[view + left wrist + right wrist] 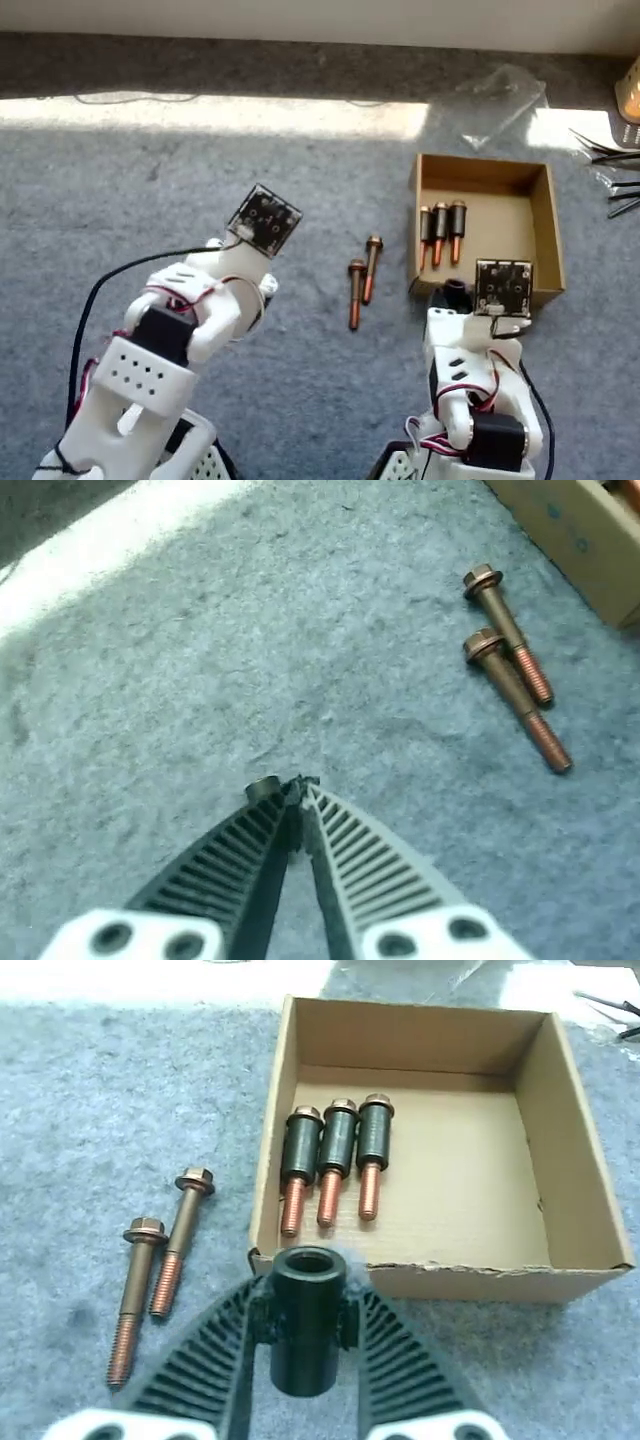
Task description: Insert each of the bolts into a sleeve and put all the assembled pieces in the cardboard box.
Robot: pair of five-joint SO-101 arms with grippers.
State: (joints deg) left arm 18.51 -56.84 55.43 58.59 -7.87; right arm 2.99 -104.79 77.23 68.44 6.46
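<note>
A black cylindrical sleeve (pixel 303 1320) is sitting clamped between the right jaws, open bore showing. Just beyond them, an open brown cardboard box (pixel 565 1160) is holding three black-sleeved copper bolts (pixel 338 1155) side by side. Two bare copper hex-head bolts (pixel 180 1235) are lying beside the jaws, outside the box.

Grey carpet (pixel 180 170), a crumpled clear plastic bag (pixel 497 100) on it, thin black strips (pixel 622 186) nearby.

Left claw (pixel 298 786), closed, near two bolts (pixel 510 630) on carpet (pixel 200 660).
</note>
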